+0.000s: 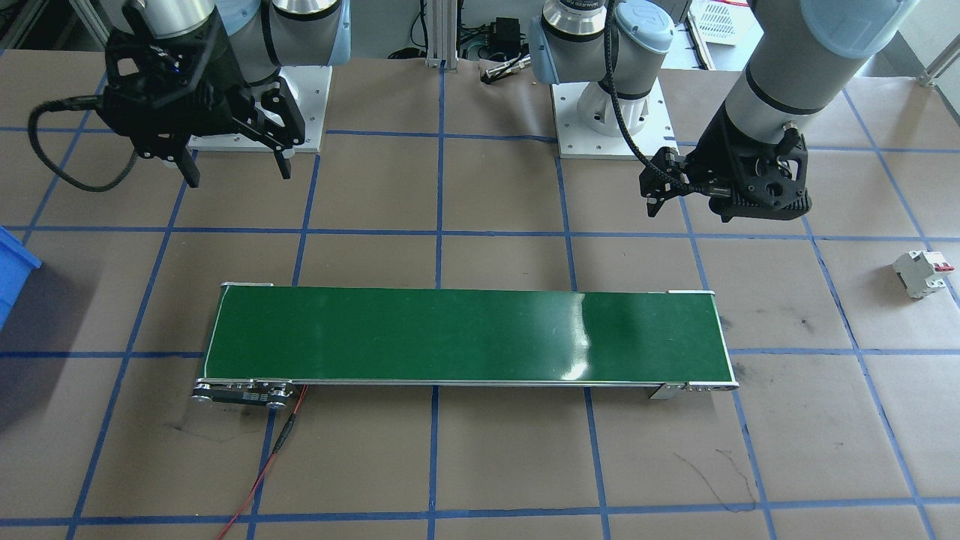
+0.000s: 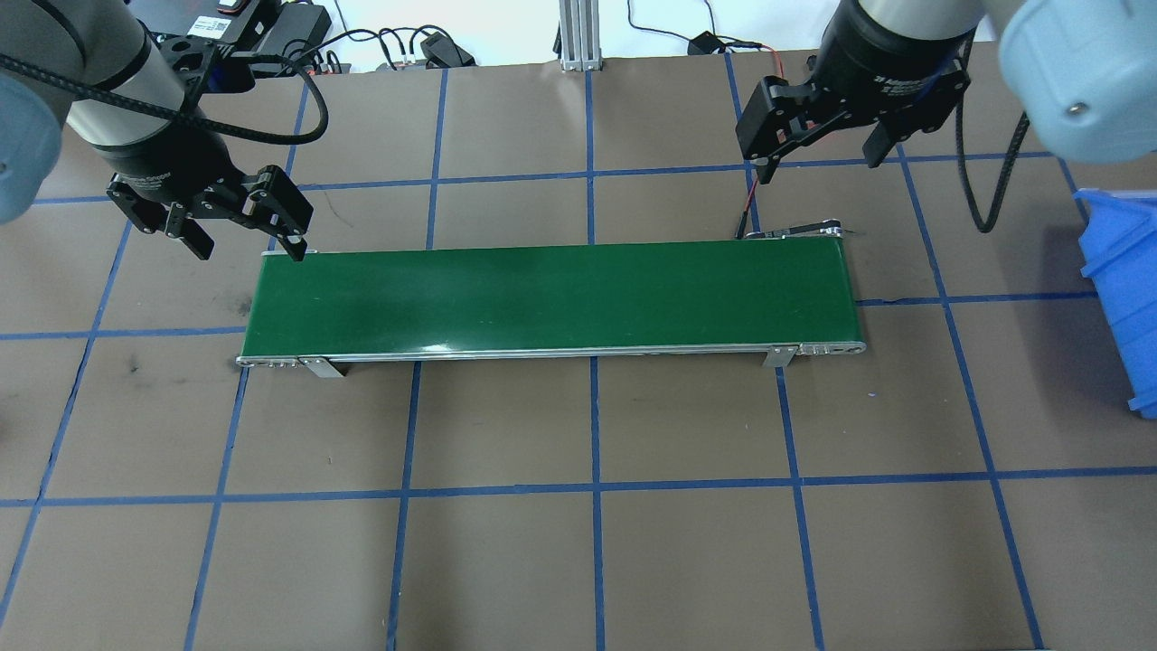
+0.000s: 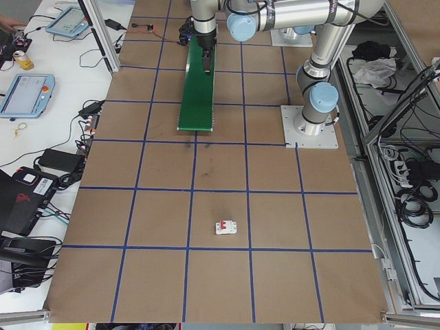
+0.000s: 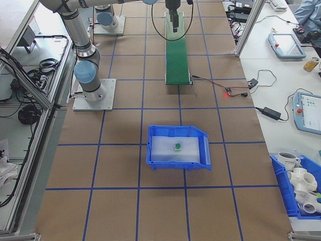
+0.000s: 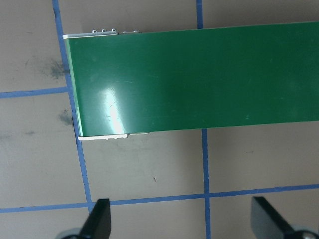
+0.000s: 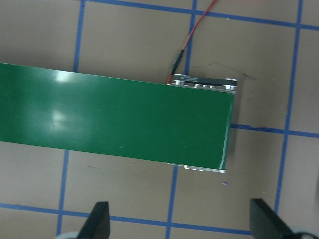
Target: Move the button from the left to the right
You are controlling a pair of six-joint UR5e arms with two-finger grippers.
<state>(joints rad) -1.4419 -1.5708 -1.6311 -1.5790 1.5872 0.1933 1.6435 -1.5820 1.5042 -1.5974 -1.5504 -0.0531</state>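
Left gripper (image 2: pixel 237 232) hangs above the conveyor belt's (image 2: pixel 551 298) left end, right gripper (image 2: pixel 818 149) above its right end — both point down, fingers spread wide, holding nothing. The button (image 4: pixel 177 146) sits in the blue bin (image 4: pixel 178 159) — well apart from the belt. Little lettering is legible.

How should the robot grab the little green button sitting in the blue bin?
Probably from straight above. The button stands cap-up on a white block inside the blue bin, whose walls block the sides. Fingers should pinch the body below the round cap, though that part is too small to see clearly.
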